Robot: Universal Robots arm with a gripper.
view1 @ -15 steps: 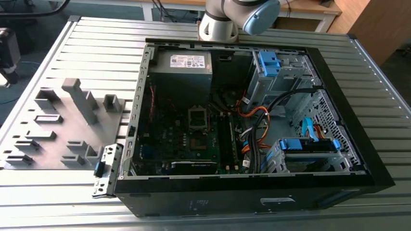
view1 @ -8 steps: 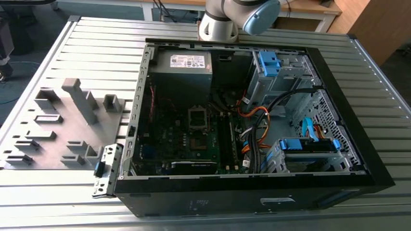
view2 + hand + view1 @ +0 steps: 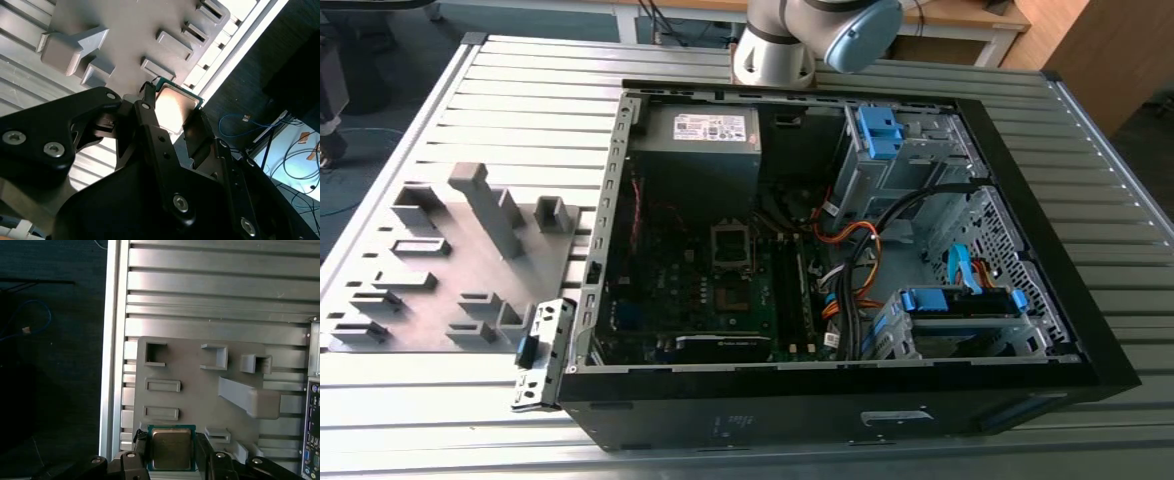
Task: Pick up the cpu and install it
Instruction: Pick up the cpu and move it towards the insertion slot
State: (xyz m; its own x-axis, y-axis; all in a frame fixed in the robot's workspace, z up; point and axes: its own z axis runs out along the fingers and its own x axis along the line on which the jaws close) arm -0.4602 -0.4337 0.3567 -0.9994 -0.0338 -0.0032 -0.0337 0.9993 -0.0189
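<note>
The cpu point(image 3: 171, 447), a small square chip with a silver-grey top and green edge, sits between my gripper's point(image 3: 171, 454) two black fingers point(image 3: 141, 451), which are shut on its opposite sides. In the second wrist view the cpu point(image 3: 175, 106) is clamped the same way in the gripper point(image 3: 172, 120). It hangs well above the grey fixture plate point(image 3: 195, 370), over the plate's edge by the table rim. In the exterior view the open computer case point(image 3: 1067, 330) lies on the table, with the motherboard's socket point(image 3: 734, 245) exposed inside.
The grey fixture plate point(image 3: 454, 270) with raised blocks and slots lies on the slatted aluminium table point(image 3: 494, 90), at the exterior view's left of the case. Orange and black cables point(image 3: 847, 260), blue drive bays point(image 3: 881, 135) and a power supply point(image 3: 700, 135) crowd the case. The arm's base point(image 3: 787, 40) stands behind it.
</note>
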